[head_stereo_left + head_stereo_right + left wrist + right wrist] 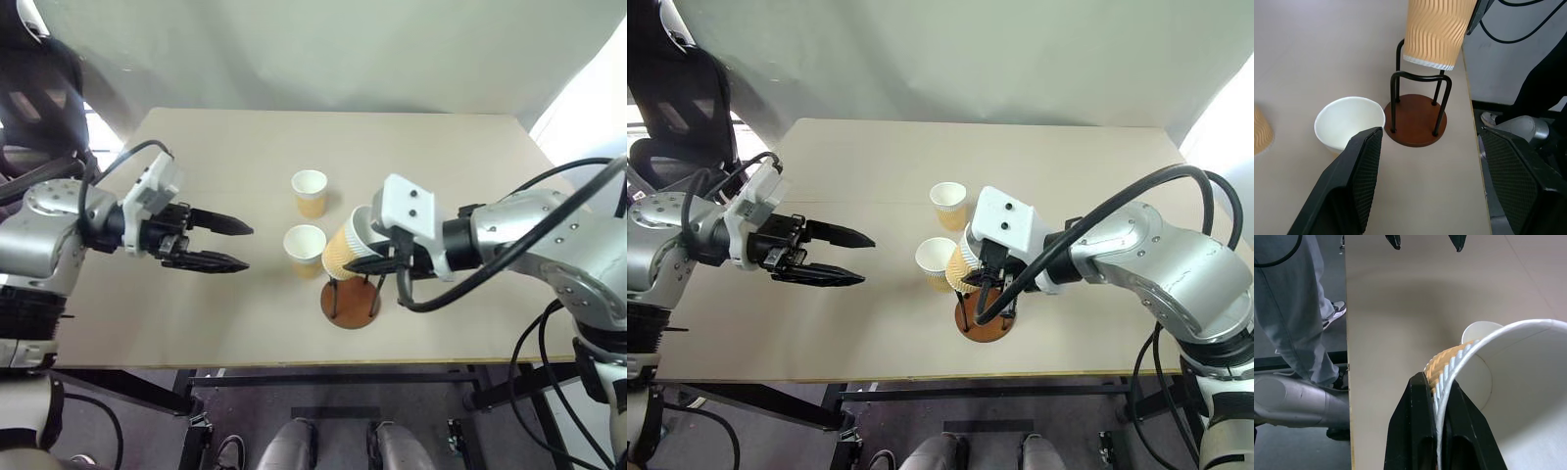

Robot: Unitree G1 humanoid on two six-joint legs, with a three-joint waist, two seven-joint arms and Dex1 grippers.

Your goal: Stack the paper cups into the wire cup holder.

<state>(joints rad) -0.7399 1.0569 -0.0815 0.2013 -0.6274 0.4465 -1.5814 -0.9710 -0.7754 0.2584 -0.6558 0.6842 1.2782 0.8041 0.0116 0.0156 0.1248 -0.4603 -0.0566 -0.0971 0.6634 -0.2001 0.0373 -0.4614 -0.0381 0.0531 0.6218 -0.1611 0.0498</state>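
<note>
My right gripper [364, 260] is shut on the rim wall of a ribbed tan paper cup [343, 251]. It holds the cup tilted, bottom end just above the black loops of the wire cup holder [350, 304], which stands near the table's front edge. In the left wrist view the cup's bottom [1436, 34] hangs over the loop tops [1420, 78]. Two more paper cups stand upright on the table, one [305, 250] just left of the holder and one [310, 192] further back. My left gripper [249, 248] is open and empty, pointing at them from the left, well apart.
The light wooden table [196, 323] has bare room at the left and back. Its front edge runs close in front of the holder's base [1415, 122]. A dark chair [676, 108] stands at the far left.
</note>
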